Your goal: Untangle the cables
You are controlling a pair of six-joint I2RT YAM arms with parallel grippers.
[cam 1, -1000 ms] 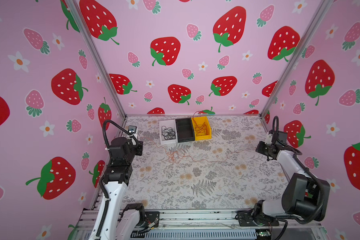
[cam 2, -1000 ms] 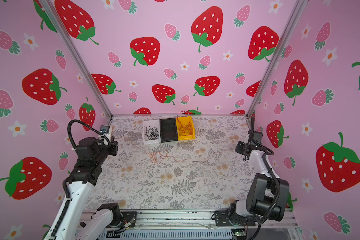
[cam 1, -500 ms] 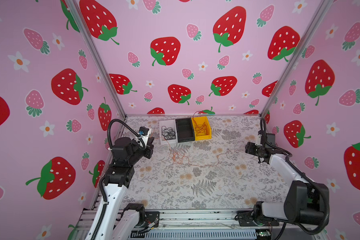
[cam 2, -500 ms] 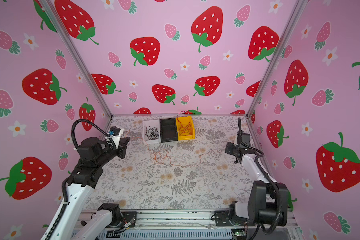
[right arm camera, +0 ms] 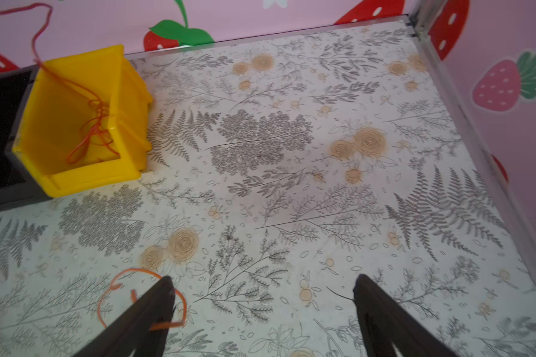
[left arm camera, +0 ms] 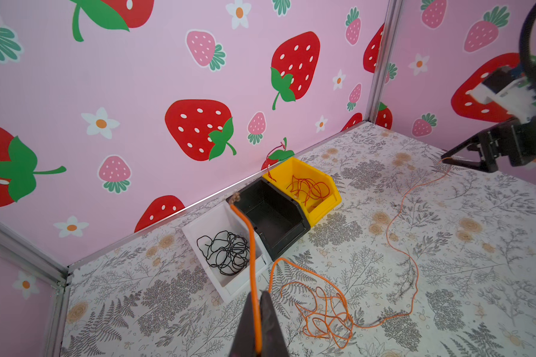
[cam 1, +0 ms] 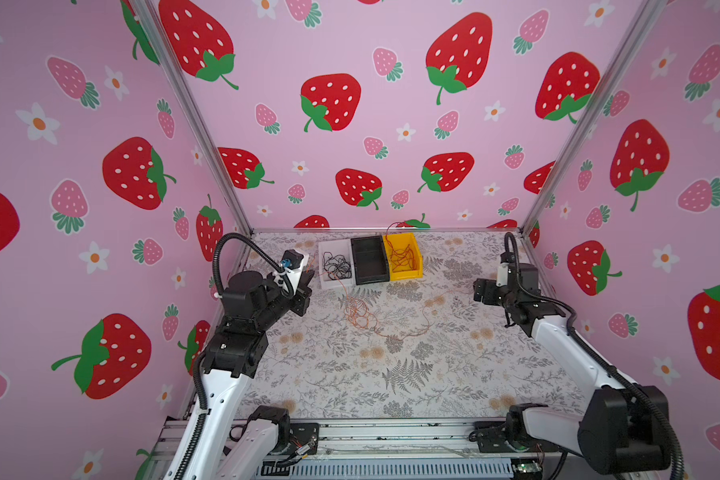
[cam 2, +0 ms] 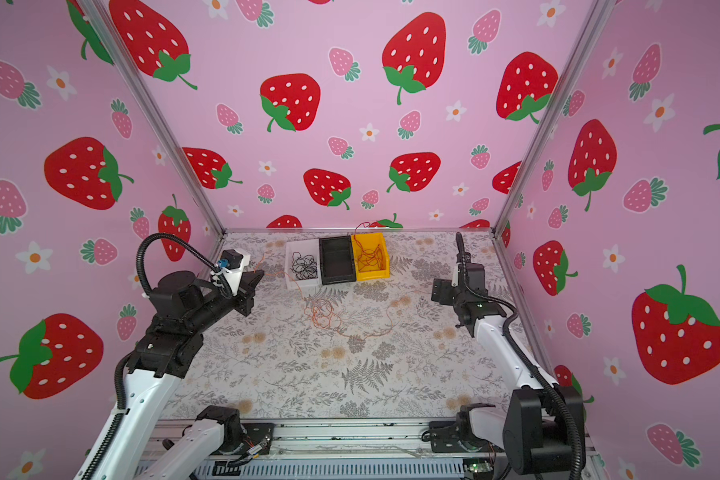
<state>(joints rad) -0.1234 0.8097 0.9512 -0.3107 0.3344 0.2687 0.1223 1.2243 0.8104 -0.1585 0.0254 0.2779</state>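
Orange cable (left arm camera: 252, 247) ran up through the clamped left end effector (left arm camera: 258, 298), a grip plain only in the left wrist view. Its tangle lay on the tabletop (cam 1: 391, 374) before the white bin (cam 1: 336, 285) of black cables (left arm camera: 226, 252). The right wrist view showed the right end effector (right arm camera: 263, 278) gaping wide, the cable's other end curled beside one finger. Red cables (left arm camera: 310, 188) lay in the yellow bin (left arm camera: 322, 213).

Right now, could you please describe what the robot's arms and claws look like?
The left arm and right arm have white links and black joints, each trailed by a ribbed black hose. The left claw and right claw are black, with slim tapering fingers. Each wrist carries a white mount.
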